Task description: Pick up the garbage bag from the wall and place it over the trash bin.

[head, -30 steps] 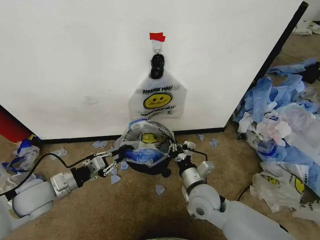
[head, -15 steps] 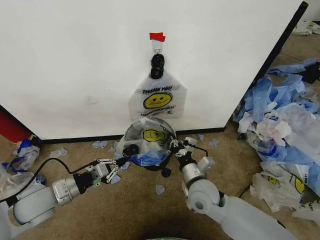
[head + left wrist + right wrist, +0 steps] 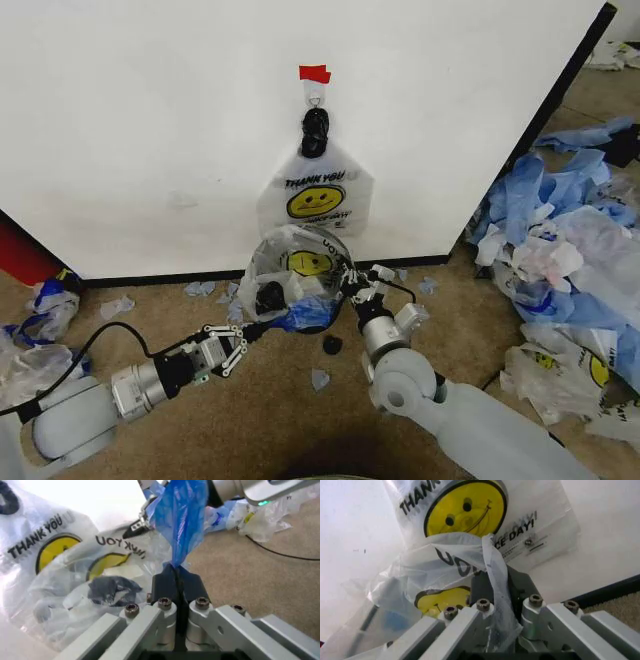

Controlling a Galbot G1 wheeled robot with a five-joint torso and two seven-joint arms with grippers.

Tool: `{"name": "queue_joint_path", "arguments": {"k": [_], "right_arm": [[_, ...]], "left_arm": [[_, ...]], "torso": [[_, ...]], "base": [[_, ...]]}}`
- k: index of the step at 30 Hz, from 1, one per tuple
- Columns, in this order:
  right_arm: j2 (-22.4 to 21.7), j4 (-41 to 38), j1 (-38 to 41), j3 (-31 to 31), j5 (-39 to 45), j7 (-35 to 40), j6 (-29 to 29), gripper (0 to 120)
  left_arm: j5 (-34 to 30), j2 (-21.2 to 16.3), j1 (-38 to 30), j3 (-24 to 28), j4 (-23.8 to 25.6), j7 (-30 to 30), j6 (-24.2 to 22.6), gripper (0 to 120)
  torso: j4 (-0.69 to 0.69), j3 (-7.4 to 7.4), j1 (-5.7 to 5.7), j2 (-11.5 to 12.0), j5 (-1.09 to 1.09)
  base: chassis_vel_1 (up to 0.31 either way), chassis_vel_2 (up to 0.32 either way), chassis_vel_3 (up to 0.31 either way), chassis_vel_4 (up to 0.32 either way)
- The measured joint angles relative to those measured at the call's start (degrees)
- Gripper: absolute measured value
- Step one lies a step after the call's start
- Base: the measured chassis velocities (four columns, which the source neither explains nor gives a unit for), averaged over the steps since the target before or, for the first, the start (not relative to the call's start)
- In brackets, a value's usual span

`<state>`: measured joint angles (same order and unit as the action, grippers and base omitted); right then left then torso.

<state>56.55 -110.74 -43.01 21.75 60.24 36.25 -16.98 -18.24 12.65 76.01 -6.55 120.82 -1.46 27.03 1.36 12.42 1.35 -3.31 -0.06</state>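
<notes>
A garbage bag (image 3: 314,196) with a yellow smiley hangs from the hook on the white wall (image 3: 150,130), under red tape. A second smiley bag (image 3: 297,272) is stretched between my grippers just above the carpet. My left gripper (image 3: 243,336) is shut on its blue edge (image 3: 180,525), fingertips (image 3: 176,573) pinched together. At the bag's other side my right gripper (image 3: 353,287) is shut on a white strip of it (image 3: 496,578). A dark lump (image 3: 268,296) shows through the plastic. The trash bin is mostly hidden.
A heap of blue and white plastic bags (image 3: 570,270) lies on the right. More bags (image 3: 40,310) lie at the far left. Scraps of plastic and a small black piece (image 3: 331,345) dot the carpet. A black baseboard (image 3: 150,277) runs along the wall.
The held bag has risen off the carpet toward the wall. My left gripper has moved right and closer to me, and the dark base under the bag now shows less.
</notes>
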Motion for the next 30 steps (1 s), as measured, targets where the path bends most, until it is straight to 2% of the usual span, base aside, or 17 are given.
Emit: {"name": "queue_joint_path", "arguments": {"k": [18,30], "right_arm": [[1.0,-2.4,0.8,-0.1,1.1,2.0,0.4,1],[2.3,-4.1,1.2,1.0,1.4,3.8,0.9,1]], "left_arm": [[5.2,6.0,3.9,0.9,-6.8,-0.8,1.4,0],[8.0,10.1,3.6,2.3,-12.4,-1.5,2.7,0]], "torso": [[0.0,0.0,0.0,0.0,-0.01],[0.0,0.0,0.0,0.0,-0.01]], "base": [[0.0,0.0,0.0,0.0],[0.0,0.0,0.0,0.0]]}}
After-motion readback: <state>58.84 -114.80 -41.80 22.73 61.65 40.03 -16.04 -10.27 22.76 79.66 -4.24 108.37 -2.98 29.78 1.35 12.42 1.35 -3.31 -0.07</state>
